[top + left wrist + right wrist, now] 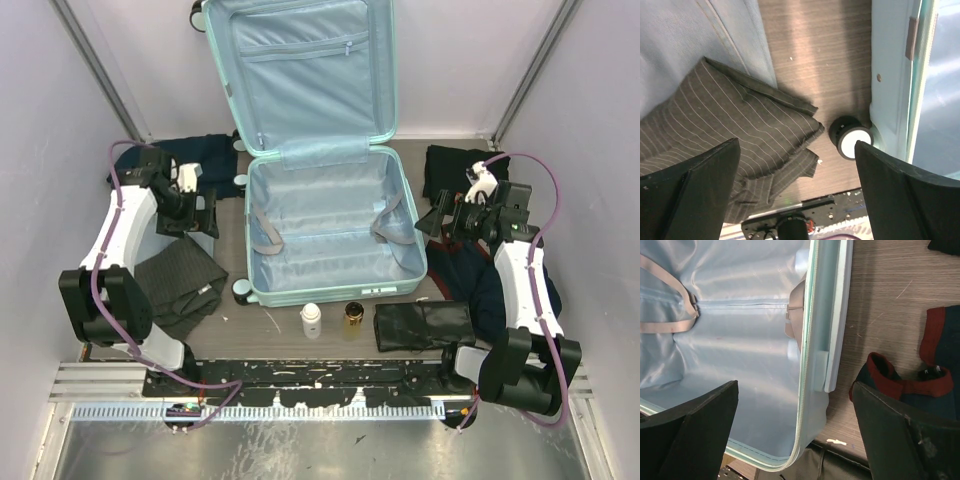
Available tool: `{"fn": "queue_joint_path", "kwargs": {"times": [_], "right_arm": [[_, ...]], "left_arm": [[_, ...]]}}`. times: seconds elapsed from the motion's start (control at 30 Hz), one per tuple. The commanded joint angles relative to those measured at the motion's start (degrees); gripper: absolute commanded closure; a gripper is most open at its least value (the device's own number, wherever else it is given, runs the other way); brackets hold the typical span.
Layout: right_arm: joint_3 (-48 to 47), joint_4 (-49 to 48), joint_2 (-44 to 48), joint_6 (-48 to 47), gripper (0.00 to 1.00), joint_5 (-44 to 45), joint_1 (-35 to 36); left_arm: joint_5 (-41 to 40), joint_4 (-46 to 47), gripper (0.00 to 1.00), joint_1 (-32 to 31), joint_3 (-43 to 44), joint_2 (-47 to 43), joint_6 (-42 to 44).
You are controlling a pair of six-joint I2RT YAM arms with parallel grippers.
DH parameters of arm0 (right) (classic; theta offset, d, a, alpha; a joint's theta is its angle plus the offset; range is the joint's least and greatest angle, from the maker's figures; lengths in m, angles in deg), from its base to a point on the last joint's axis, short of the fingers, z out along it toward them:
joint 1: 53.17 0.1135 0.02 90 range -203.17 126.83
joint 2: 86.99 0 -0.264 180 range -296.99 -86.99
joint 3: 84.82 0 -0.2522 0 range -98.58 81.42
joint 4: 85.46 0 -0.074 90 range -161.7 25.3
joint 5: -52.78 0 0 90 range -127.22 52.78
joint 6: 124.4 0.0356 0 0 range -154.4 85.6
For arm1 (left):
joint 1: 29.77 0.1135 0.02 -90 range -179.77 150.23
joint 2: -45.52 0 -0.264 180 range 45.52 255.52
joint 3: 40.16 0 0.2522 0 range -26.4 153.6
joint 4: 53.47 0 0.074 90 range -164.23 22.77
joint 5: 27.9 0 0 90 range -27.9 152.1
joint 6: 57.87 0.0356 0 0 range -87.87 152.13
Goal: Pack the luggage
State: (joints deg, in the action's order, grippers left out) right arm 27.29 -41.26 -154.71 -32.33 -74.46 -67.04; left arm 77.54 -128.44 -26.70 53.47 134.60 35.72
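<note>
The luggage [330,230] lies open in the middle of the table, its pale mint lid [310,70] standing up at the back. Its blue lining [740,340] holds only grey straps [665,325]. My left gripper [195,215] is open and empty, just left of the suitcase. In the left wrist view [796,165] it hangs over a grey pinstriped garment [730,120] and a suitcase wheel [852,139]. My right gripper [440,215] is open and empty. In the right wrist view [795,405] it straddles the suitcase's right rim [810,365].
A navy garment [205,155] lies at the back left and a black one [450,165] at the back right. A navy garment with red trim [900,387] lies right of the suitcase. A white bottle [311,320], an amber bottle [353,320] and a black pouch [425,325] sit in front.
</note>
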Motion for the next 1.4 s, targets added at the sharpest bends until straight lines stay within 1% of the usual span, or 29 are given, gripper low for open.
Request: {"fn": "queue_joint_path", "kwargs": {"times": [0.0, 0.13, 0.3, 0.53, 0.57, 0.67, 0.8, 0.9, 1.03, 1.1, 1.17, 1.27, 1.3, 1.37], "right_arm": [[-0.59, -1.44, 1.35, -2.3, 0.0, 1.46, 0.49], [-1.71, -0.75, 0.35, -2.8, 0.0, 2.65, 0.64], [-3.02, 0.21, -0.79, -3.42, 0.0, 3.92, 0.66], [-4.26, 1.44, -1.38, -4.94, 0.0, 5.5, 0.63], [-4.45, 1.71, -1.66, -5.13, 0.0, 5.65, 0.66], [-5.59, 2.3, -3.08, -5.66, 0.0, 5.92, 0.67], [-6.64, 2.5, -4.47, -5.85, 0.0, 6.56, 0.5], [-7.17, 2.52, -5.15, -5.9, 0.0, 6.79, 0.34], [-7.16, 2.52, -5.4, -5.93, 0.0, 7.14, 0.04], [-7.09, 2.52, -5.46, -5.91, 0.0, 7.29, 0.07], [-6.89, 2.57, -5.4, -5.85, 0.0, 7.37, -0.03], [-6.65, 2.61, -5.31, -5.89, 0.0, 7.27, -0.04], [-6.54, 2.61, -5.28, -5.89, 0.0, 7.25, -0.02], [-6.42, 2.64, -5.47, -5.76, 0.0, 7.03, -0.04]], "left_arm": [[-6.74, 6.4, 0.02, -1.72, 4.48, 1.73, 1.72], [-9.73, 7.78, 0.02, -2.26, 13.21, 9.45, 2.47], [-10.73, 10.43, 0.01, -2.47, 27.68, 21.33, 2.89], [-12.04, 10.62, 0.11, -2.65, 50.06, 40.33, 3.64], [-12.93, 10.61, 0.12, -2.78, 52.58, 42.61, 4.23], [-15.03, 10.82, 0.19, -2.8, 57.93, 48.25, 6.19], [-19.09, 11.31, 0.26, -2.75, 60.73, 52.92, 10.49], [-20.54, 9.51, 0.31, -2.16, 60.16, 54.25, 12.94], [-18.79, 7.25, 0.38, 0.71, 54.31, 51.89, 14.34], [-17.03, 7.08, 0.4, 2.75, 50.29, 49.65, 15.55], [-15.4, 7.1, 0.4, 5.22, 46.98, 47.62, 16.89], [-12.31, 5.18, 0.4, 7.56, 46.2, 46.24, 18.19], [-10.96, 4.48, 0.38, 7.93, 46.71, 45.85, 18.17], [-7.3, 4.07, 0.3, 7.9, 47.09, 44.62, 18.14]]}}
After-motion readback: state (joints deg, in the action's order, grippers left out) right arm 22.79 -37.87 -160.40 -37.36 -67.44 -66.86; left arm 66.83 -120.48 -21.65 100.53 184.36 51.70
